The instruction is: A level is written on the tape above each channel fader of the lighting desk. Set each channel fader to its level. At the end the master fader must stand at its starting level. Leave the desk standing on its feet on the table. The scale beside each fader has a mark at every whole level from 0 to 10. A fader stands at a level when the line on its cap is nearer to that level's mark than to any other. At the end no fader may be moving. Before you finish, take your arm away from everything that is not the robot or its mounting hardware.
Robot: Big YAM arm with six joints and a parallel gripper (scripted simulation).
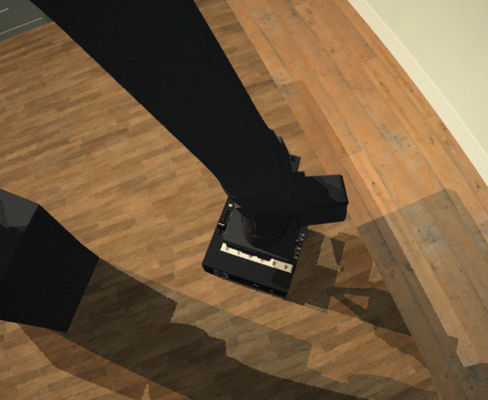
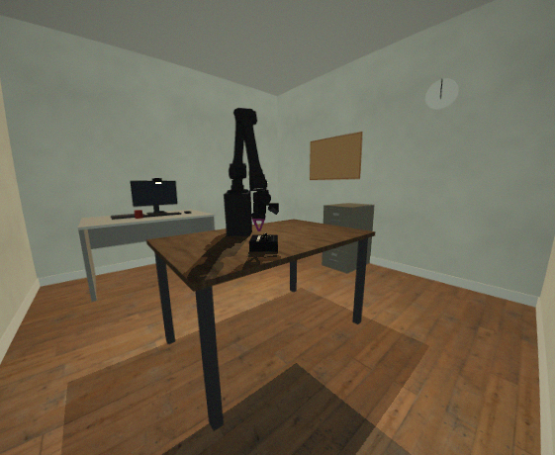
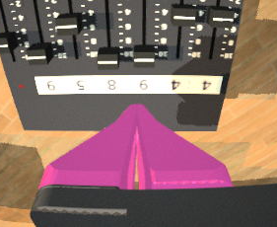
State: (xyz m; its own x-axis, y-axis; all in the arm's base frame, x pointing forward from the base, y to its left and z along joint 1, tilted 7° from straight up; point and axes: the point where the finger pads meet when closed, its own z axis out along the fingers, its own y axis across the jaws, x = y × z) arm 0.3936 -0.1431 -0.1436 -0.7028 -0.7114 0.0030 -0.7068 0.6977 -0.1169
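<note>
The black lighting desk (image 1: pixel 244 273) (image 2: pixel 263 244) (image 3: pixel 79 113) stands flat on the wooden table (image 2: pixel 316 236). In the wrist view its white tape strip (image 3: pixel 86 85) (image 1: pixel 256 257) bears the digits 6, 5, 8, 6, 4, 4. The leftmost fader cap (image 3: pixel 2 41) (image 1: pixel 221 225) has no tape beside it. The other caps stand at mixed heights: one low (image 3: pixel 35 53), one higher (image 3: pixel 67 23), two low in the middle (image 3: pixel 108 57) (image 3: pixel 145 54), two high on the right (image 3: pixel 184 14) (image 3: pixel 225 15). My pink gripper (image 3: pixel 137 109) (image 2: pixel 258 226) is shut on nothing. Its tip hovers just in front of the tape, short of the middle caps. In the top view the arm hides the fingers.
The arm's black base (image 2: pixel 236 213) (image 1: pixel 25 270) stands on the table behind the desk. The table edge (image 1: pixel 412 278) runs to the right of the desk. A second desk with a monitor (image 2: pixel 153 194) and a filing cabinet (image 2: pixel 347 232) stand far off by the walls.
</note>
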